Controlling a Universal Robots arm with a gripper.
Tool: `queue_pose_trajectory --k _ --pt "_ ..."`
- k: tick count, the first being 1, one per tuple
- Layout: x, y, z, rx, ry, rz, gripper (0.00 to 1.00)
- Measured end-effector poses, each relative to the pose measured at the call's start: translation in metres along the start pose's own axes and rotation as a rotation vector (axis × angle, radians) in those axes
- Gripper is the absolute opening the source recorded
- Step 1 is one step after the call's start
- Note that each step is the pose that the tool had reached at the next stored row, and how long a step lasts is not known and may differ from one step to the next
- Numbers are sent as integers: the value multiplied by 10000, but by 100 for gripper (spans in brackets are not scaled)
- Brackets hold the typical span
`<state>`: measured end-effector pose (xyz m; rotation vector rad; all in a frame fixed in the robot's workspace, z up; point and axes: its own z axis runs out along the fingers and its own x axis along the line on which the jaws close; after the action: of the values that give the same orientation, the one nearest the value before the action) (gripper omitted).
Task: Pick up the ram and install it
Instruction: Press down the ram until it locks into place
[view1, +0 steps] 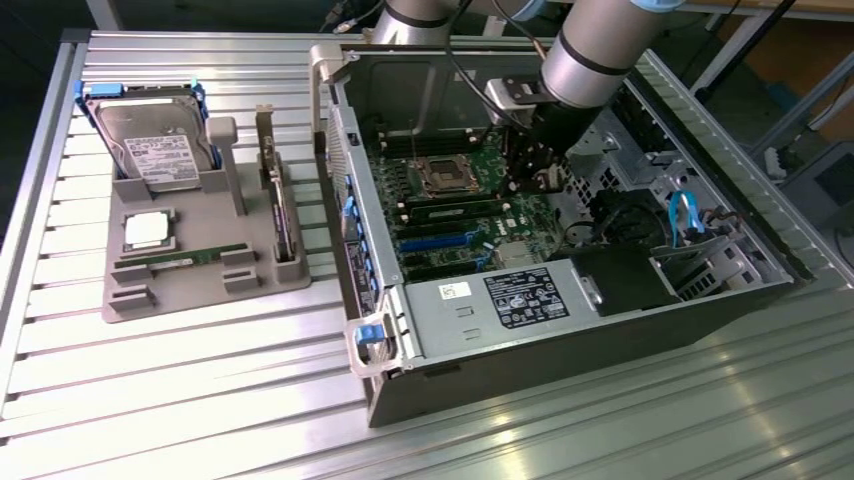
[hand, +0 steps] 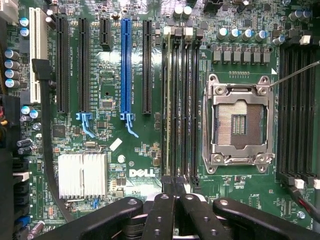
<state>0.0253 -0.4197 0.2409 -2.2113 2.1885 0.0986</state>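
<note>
The tool (view1: 530, 186) hung inside the open case (view1: 561, 330), low over the board (view1: 467, 235), its fingers (hand: 165, 210) pressed together with nothing seen between them. In the wrist view the tool (hand: 176, 186) sat at one end of the bank of dark slots between the blue slot (hand: 125, 65) and the empty socket (hand: 241, 122). A ram (view1: 447, 209) stood on edge in that bank, next to the socket (view1: 441, 176); in the wrist view it seemed to be the pale strip (hand: 168, 110) in the slot farthest from the socket. Whether the fingertips touched it I cannot tell. A second ram (view1: 180, 259) stood on edge in the grey tray (view1: 200, 300) near the desk (view1: 200, 400) edge at the exterior view's left, with a drive (view1: 154, 145), a silver chip (view1: 147, 230) and a card (view1: 276, 215).
</note>
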Motion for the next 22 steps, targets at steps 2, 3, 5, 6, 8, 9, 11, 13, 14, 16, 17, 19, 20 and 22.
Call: queue_pose_trajectory --k 2,3,5,6,8,9,11,13,14,16,17,19,20,22 --pt "2 -1 28 0 0 0 10" --pt "2 -1 38 0 0 0 10" --pt "4 -1 57 0 1 0 10" --pt "4 -1 57 0 1 0 10" --pt "4 -1 58 0 1 0 10" --pt "4 -2 68 1 -2 0 10" --pt "5 -2 77 0 3 0 10" --pt "5 -2 78 0 1 0 10" --pt "5 -2 78 0 0 0 10" --pt "6 -2 84 0 1 0 10" --pt "6 -2 84 0 2 0 10" --pt "6 -2 87 0 0 0 10" --pt "6 -2 93 1 -2 0 10" --pt "6 -2 93 0 0 0 10"
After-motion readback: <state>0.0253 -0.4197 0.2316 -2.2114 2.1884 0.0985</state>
